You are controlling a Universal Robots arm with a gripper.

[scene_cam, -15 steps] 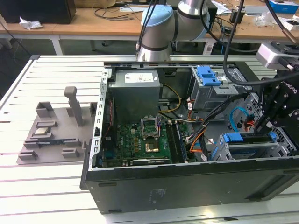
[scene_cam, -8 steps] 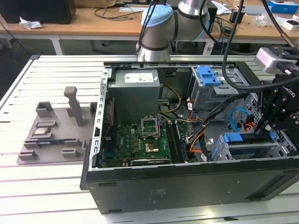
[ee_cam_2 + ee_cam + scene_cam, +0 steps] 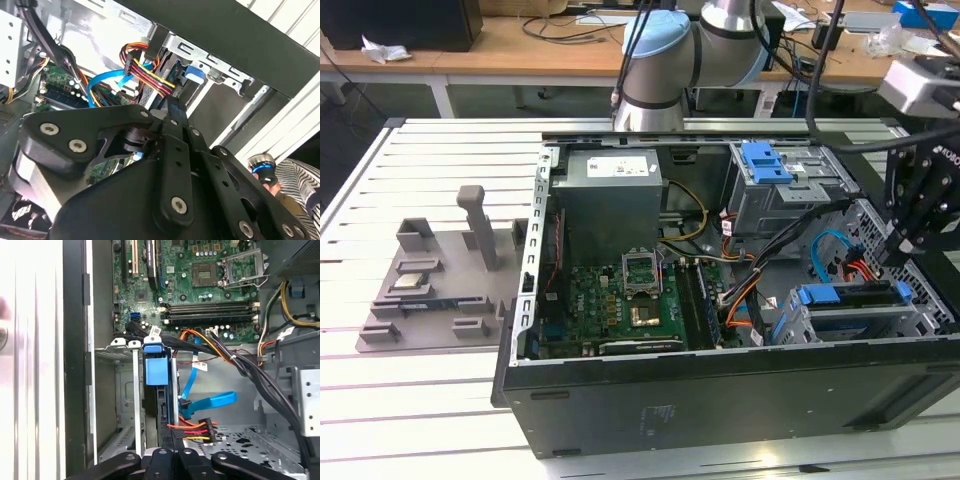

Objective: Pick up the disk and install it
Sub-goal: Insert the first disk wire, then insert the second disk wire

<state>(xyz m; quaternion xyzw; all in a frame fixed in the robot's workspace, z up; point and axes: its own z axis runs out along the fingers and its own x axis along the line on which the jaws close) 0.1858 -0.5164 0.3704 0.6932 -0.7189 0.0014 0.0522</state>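
Grey plastic fixture plate (image 3: 430, 285) with ribbed pockets and an upright post lies on the slatted white desk (image 3: 380, 400) at the exterior view's left. Beside it, an open black steel computer case (image 3: 720, 405): grey metal power supply box (image 3: 610, 195), green circuit board (image 3: 620, 305), bundled orange, yellow and black cables (image 3: 740, 290). At the far wall, a blue plastic bracket (image 3: 765, 162) atop a perforated metal cage. At the exterior view's right, the disk (image 3: 855, 300), with blue rails, sits in the lower drive cage; its blue tab shows edge-on in the first wrist view (image 3: 154, 367). The matte black gripper (image 3: 910, 235) hangs just above the disk's right end; its fingers are closed.
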